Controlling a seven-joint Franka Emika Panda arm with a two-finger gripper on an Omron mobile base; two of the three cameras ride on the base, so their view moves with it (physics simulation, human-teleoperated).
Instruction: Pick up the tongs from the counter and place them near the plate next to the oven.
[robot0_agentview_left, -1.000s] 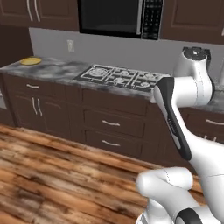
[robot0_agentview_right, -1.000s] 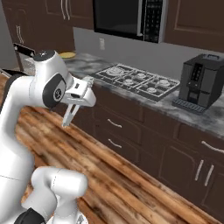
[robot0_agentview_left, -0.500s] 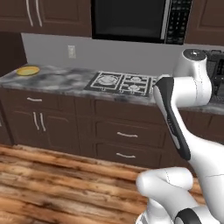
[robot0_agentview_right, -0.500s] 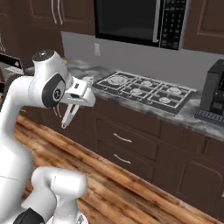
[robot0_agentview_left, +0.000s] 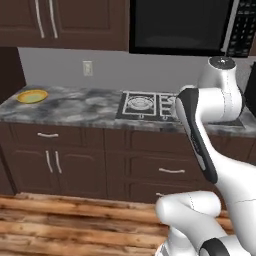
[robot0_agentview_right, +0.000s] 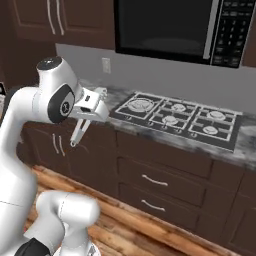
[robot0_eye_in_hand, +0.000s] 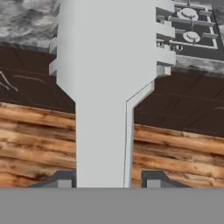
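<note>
Two small dark finger tips of the gripper (robot0_eye_in_hand: 105, 181) pinch the tongs (robot0_eye_in_hand: 107, 87) from both sides. The robot holds the tongs up in the air, in front of the dark brown cabinet fronts (robot0_agentview_right: 165, 175) and off the counter (robot0_agentview_left: 75, 107). In the hand view the tongs look big and pale grey, with bumpy scalloped edges near the far end. Behind them lie the wooden floor (robot0_eye_in_hand: 39, 131), the cabinets and the edge of the stone counter.

In the right base view the tongs (robot0_agentview_right: 80, 132) hang slanted down from the hand, below the counter's edge. The hand is just left of the stove top (robot0_agentview_right: 175, 117), which has round burners.

In the left base view the plate (robot0_agentview_left: 32, 95) sits far to the left on the counter, near its end. It is yellow with an orange ring. The plate is well apart from the robot's arm. A black microwave (robot0_agentview_left: 180, 27) hangs on the wall above the stove top.
</note>
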